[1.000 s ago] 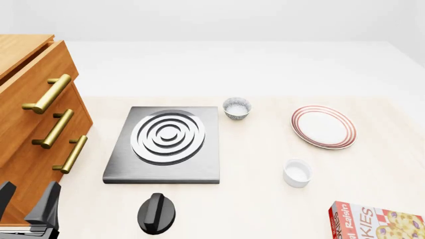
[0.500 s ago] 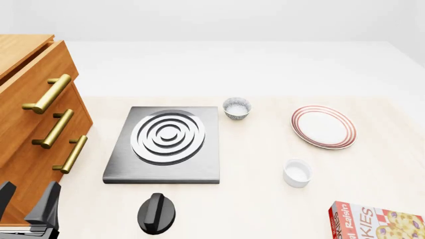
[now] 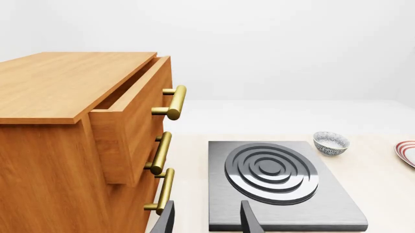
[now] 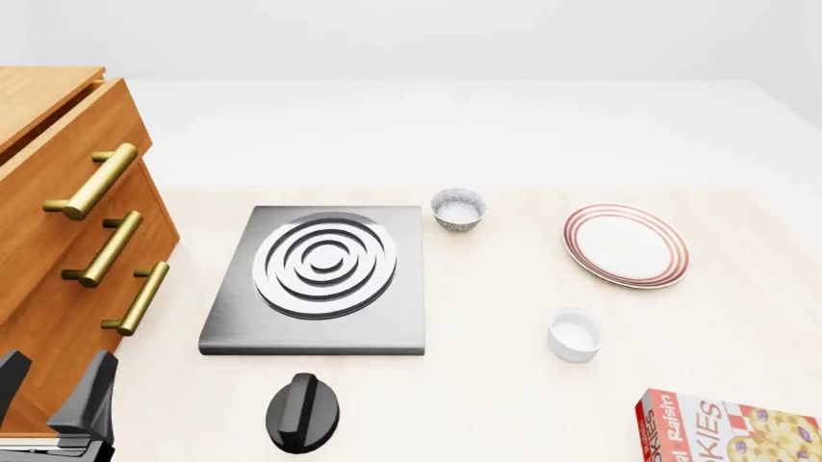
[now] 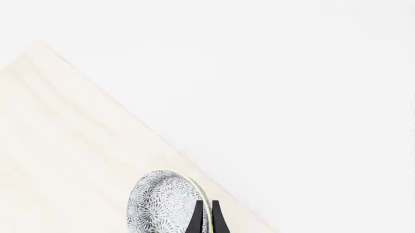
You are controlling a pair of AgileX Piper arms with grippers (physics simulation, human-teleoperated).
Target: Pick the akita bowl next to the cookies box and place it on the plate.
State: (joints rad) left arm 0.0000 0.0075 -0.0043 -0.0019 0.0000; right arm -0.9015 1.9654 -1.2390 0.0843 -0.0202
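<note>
front view, left to right: a wooden drawer cabinet point(image 4: 58, 192) with three brass handles stands at the table's left edge, top drawer pulled partly out. below it the left gripper point(image 4: 54, 397) shows two dark fingers spread apart with nothing between them. next lies a grey stove burner point(image 4: 318, 279) with concentric rings, a black knob point(image 4: 304, 412) near its front edge. a small patterned bowl point(image 4: 459, 208) sits just beside the burner's far right corner. further right are the plate point(image 4: 626, 244), red-ringed, and nearer the camera a plain white cup point(image 4: 575, 333). at the lower right corner the cookies box point(image 4: 727, 429) is cut off by the frame; "raisin" and "kies" can be read. right wrist view: the akita bowl point(image 5: 162, 202) appears tilted at the table point(image 5: 58, 160) edge, its rim only lined up in view with the narrowly closed fingers of the right gripper point(image 5: 204, 219).
</note>
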